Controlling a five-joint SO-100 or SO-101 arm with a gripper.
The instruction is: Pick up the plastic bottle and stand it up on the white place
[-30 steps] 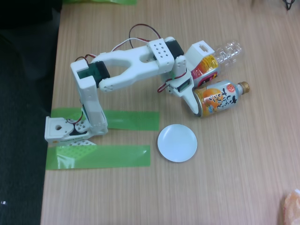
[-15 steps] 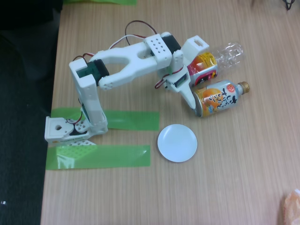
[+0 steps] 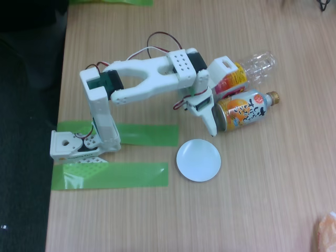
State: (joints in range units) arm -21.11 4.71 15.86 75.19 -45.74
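The plastic bottle [image 3: 256, 64] lies on its side at the upper right of the fixed view, its clear ribbed body pointing up-right and its pink-red-and-yellow label [image 3: 232, 80] towards the arm. Its cap end is hidden behind the gripper. My gripper [image 3: 222, 94] is open and straddles the label end: the white blocky jaw sits above the bottle, and the long pointed finger [image 3: 209, 118] angles down past the left end of the orange can. The white place, a small round plate [image 3: 198, 160], lies bare below the gripper.
An orange-and-silver bottle-can [image 3: 242, 110] with a gold cap lies just below the plastic bottle and touches it. Two green tape strips [image 3: 144, 134] run beside the arm's base [image 3: 71, 145]. The table edge [image 3: 62, 94] drops off at the left. An orange-pink object [image 3: 326, 231] sits in the bottom right corner.
The wrist has shifted slightly down and the long finger has swung down away from the blocky jaw. The bottle has been nudged a little to the right. The can and plate stayed put.
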